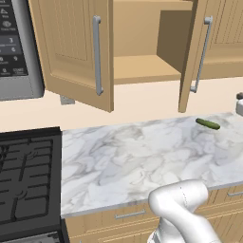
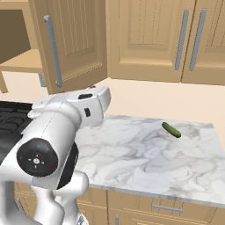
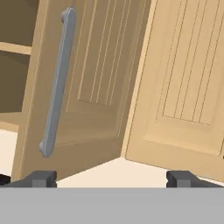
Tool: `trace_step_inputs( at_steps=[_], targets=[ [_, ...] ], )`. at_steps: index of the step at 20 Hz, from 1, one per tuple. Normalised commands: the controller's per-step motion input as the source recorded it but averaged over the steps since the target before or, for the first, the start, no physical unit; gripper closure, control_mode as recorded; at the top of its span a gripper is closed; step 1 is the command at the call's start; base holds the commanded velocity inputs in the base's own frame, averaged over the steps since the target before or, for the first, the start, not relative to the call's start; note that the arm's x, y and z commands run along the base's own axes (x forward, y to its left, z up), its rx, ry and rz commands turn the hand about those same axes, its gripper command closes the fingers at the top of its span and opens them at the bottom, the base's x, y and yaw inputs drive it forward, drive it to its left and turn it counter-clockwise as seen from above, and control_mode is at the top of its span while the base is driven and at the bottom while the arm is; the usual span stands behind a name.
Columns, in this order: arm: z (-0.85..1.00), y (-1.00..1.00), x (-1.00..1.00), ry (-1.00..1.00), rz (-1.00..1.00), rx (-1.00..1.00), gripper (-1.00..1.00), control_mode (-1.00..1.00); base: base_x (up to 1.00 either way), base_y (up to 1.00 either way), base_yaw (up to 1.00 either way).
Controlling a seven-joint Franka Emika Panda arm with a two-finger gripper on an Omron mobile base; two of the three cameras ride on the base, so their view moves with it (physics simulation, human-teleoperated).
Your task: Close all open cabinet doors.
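- While facing the right open cabinet door (image 3: 83, 83), hovering with gripper (image 3: 112, 178) fingers spread wide, gripping nothing.
- Standing ajar either side of the cabinet shelf (image 1: 142, 66): both doors, the left door (image 1: 76, 47) swinging out over the marble counter (image 1: 142, 156).

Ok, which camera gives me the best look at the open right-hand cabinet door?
The hand view: the right-hand door sits close, showing its grooved panel and full bar handle, with the gripper aimed at it. The right base view shows the same door partly cropped. The left base view shows it nearly edge-on beside the open cabinet.
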Motion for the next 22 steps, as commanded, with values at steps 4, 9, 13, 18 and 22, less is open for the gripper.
trace_step_inputs(
  at_steps=[4,9,13,18,22],
  targets=[
    [0.0,0.16,0.78,-0.03,0.17,0.0,-1.0,-1.0,0.0,0.0,0.0],
    [0.0,0.32,0.82,0.0,0.12,0.0,-1.0,-1.0,0.0,0.0,0.0],
    [0.0,0.54,0.86,0.0,0.04,0.0,-1.0,-1.0,0.0,0.0,0.0],
    [-0.03,0.54,0.92,0.0,0.0,0.0,-1.0,-1.0,0.0,0.0,0.0],
    [-0.16,0.38,1.0,0.03,0.0,0.0,-1.0,-1.0,0.0,0.0,0.0]
  ],
)
